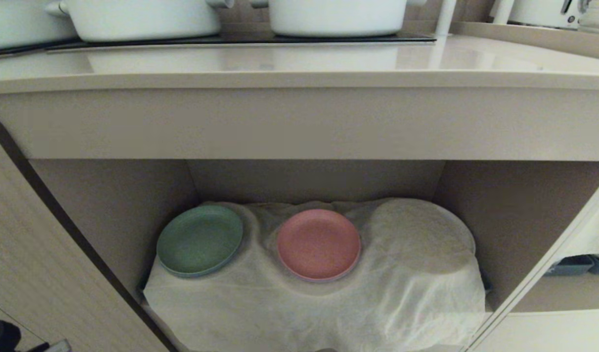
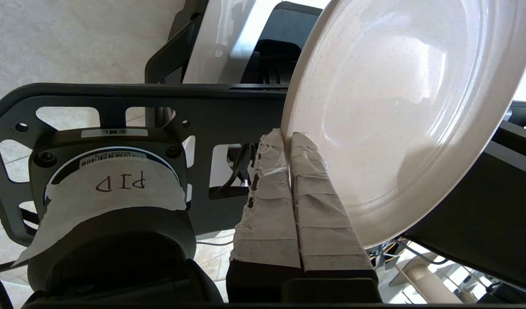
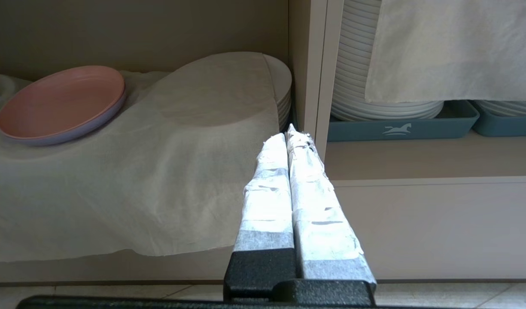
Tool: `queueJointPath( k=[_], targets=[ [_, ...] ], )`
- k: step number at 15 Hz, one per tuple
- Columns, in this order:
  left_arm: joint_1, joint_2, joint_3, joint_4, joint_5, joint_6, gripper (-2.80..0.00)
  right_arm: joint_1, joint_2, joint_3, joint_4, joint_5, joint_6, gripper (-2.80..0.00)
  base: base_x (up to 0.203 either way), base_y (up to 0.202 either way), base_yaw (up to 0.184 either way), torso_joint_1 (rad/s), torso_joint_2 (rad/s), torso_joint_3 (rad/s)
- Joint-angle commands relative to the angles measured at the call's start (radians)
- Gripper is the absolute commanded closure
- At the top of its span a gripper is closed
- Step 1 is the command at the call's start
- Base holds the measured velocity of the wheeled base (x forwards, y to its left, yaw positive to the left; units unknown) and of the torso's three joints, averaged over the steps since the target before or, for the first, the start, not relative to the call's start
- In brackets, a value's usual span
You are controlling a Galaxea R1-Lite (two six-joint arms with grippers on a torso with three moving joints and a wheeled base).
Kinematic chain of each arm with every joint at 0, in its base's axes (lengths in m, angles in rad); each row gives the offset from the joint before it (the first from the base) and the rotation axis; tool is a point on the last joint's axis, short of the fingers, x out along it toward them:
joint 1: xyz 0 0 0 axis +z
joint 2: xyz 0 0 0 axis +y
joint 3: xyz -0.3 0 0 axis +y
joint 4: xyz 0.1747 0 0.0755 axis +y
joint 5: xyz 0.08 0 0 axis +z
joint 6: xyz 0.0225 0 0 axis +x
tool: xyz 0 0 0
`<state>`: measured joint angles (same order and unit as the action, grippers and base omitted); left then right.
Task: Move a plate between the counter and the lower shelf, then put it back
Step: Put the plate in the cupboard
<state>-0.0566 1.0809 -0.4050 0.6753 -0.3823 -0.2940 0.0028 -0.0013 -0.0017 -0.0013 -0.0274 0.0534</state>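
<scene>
The left gripper (image 2: 287,139) has its jaws pinching the rim of the plate (image 2: 400,107), one taped finger on each face of the rim. The cream plate stands on edge in that grip, its speckled hollow face turned to the wrist camera, with the robot's black frame (image 2: 138,98) behind it. Neither this gripper nor the plate shows in the head view, so where the plate sits relative to the cabinet cannot be told.

The right gripper (image 3: 293,135) hangs low in front of the cabinet with its jaws pressed together on nothing, its tips before the upright divider (image 3: 308,64) at the right edge of the lower shelf (image 1: 108,205).

On that shelf a white cloth (image 1: 328,303) drapes over its front edge. A green plate (image 1: 199,239) lies on the cloth toward the left wall, a pink plate (image 1: 319,244) near the middle, and a covered stack of plates (image 1: 421,234) bulges by the right wall. Above, the tabletop (image 1: 299,61) carries three white pots (image 1: 143,19) along its back edge on the black hob.
</scene>
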Motion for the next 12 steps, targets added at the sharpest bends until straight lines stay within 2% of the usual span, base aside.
queueJointPath(
  k=[1, 12],
  targets=[
    [0.0, -0.001, 0.005, 0.004, -0.001, 0.001, 0.0, 0.0, 0.001, 0.0, 0.0, 0.0, 0.0, 0.0, 0.0, 0.0, 0.0, 0.0, 0.0, 0.0],
    [-0.002, -0.002, 0.008, 0.004, -0.003, 0.004, 0.0, 0.0, 0.001, 0.0, 0.0, 0.0, 0.0, 0.0, 0.0, 0.0, 0.0, 0.0, 0.0, 0.0]
  ],
)
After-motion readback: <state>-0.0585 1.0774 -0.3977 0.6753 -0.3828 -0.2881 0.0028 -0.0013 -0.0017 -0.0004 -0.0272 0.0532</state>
